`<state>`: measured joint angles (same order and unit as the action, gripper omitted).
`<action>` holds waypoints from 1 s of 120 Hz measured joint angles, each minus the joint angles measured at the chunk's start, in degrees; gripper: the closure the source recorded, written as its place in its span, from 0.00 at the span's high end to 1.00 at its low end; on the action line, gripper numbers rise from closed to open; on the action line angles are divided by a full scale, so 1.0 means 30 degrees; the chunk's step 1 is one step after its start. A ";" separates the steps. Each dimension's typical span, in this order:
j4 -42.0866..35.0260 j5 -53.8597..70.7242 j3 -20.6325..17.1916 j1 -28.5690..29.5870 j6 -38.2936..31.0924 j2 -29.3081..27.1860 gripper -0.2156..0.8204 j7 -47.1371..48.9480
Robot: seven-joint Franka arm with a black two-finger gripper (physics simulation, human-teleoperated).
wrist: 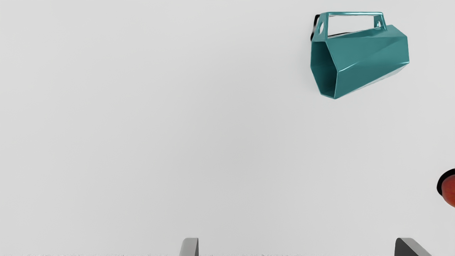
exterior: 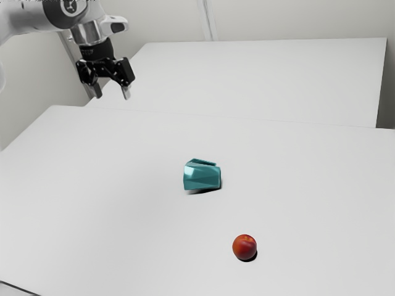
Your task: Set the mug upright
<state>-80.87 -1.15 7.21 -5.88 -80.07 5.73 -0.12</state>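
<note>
High at the exterior view's upper left, the gripper (exterior: 111,94) hangs above the table, well apart from the mug. A teal faceted mug (exterior: 202,176) lies on its side near the middle of the table. In the wrist view the mug (wrist: 369,62) has its dark mouth facing sideways and its angular handle along one side. The gripper (wrist: 296,247) is open there, its two fingertips wide apart with nothing between them.
A red-orange round fruit (exterior: 244,246) rests on the white table (exterior: 111,216), nearer the exterior camera than the mug; part of the fruit (wrist: 449,190) shows at the wrist view's edge. Behind stands another white surface (exterior: 265,80) by the walls.
</note>
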 joint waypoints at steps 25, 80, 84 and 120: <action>-0.4700 -0.2648 0.1211 -0.1136 -0.2658 -0.0282 0.79 -0.0143; -1.1640 -1.8790 0.3697 -0.0924 -0.9961 0.2794 0.79 -0.6003; -1.1592 -1.9516 0.3706 -0.0953 -1.0253 0.3148 0.79 -0.6441; -1.2857 -2.4277 0.3718 -0.0580 -1.0482 0.3677 0.79 -0.9658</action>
<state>-119.45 -73.98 18.37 -7.62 -111.52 16.76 -29.10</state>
